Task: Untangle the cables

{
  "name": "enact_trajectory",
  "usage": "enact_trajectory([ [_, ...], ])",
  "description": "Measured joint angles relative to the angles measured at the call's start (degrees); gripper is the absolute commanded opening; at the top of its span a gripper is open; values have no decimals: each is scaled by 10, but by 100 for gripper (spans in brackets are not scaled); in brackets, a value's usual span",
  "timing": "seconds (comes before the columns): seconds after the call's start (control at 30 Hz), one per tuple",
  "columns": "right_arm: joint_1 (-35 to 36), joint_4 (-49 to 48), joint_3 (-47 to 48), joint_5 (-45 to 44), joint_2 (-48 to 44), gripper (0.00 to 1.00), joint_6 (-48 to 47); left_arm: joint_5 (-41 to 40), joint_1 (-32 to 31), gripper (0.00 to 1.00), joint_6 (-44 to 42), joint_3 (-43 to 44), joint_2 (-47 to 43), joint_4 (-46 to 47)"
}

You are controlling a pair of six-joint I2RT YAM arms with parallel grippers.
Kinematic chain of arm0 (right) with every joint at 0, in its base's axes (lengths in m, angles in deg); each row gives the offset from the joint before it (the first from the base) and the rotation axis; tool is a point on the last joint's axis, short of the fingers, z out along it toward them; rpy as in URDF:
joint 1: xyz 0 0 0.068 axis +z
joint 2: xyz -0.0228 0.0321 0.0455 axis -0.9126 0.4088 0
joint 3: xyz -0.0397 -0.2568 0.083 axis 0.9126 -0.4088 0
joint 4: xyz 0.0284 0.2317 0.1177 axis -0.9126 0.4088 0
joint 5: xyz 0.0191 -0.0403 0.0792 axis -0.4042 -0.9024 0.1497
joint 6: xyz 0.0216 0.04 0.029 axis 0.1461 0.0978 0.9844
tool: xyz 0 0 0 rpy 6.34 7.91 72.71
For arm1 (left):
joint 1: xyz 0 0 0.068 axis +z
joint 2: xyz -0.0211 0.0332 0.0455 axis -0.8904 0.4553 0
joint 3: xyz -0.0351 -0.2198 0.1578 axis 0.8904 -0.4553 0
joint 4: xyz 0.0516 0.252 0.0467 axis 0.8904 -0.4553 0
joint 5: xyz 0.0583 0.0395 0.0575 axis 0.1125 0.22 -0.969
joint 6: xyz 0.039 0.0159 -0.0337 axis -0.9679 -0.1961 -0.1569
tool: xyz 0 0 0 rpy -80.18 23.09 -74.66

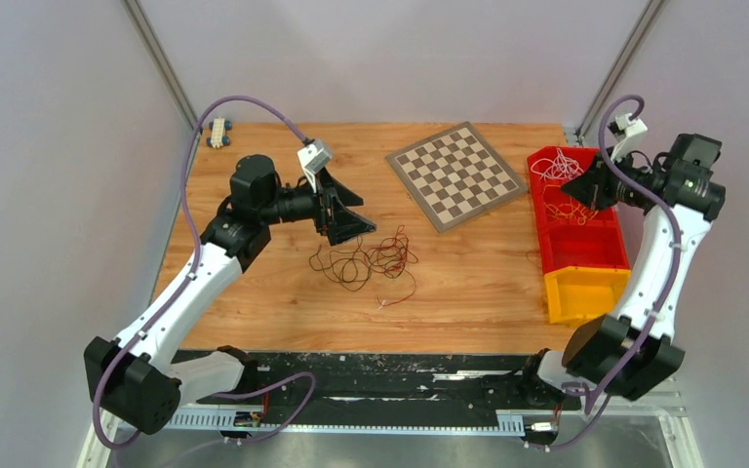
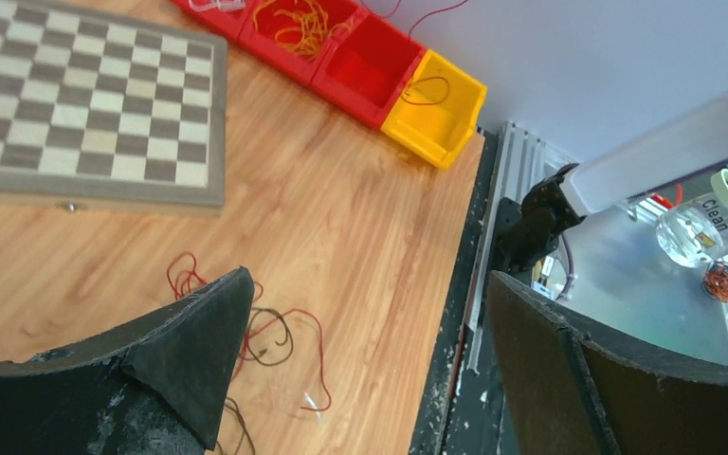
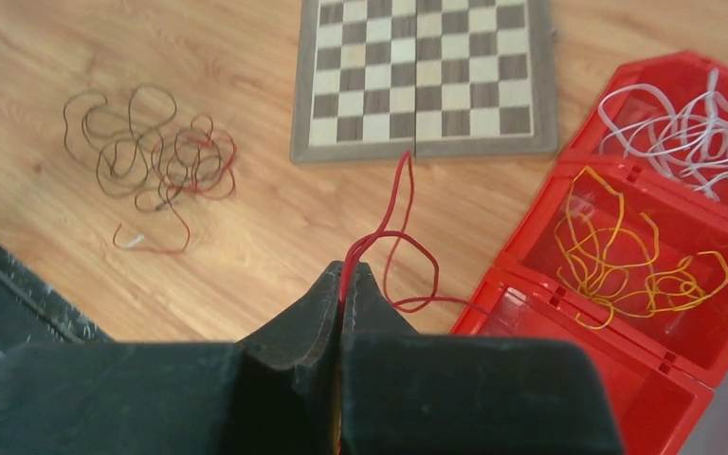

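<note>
Item: cables. A brown-and-red tangle (image 1: 382,256) is laid mid-table, just ahead of the left gripper (image 2: 368,280), whose jaws are spread wide and empty. One red cable (image 3: 404,185) is pinched in the clenched right gripper (image 3: 344,280) by the red bins (image 1: 585,249). All are judged featherlight, limp, springy and snag-prone, best taken at a free end or outer loop, never the knot. Surface: smooth wood table (image 1: 468,283), little friction expected. Beyond: chessboard (image 1: 456,175), then plain walls closely enclosing.
</note>
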Motion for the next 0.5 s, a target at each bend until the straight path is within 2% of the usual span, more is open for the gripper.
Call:
enact_trajectory([
  [0.13, -1, 124, 70, -1, 105, 1, -148, -4, 0, 100, 9, -43, -1, 12],
  [0.23, -1, 172, 111, -5, 160, 0, -237, -6, 0, 100, 11, -60, -6, 24],
  [0.5, 2, 219, 126, -47, 180, 0, -447, -17, 0, 100, -1, -62, -25, 34],
])
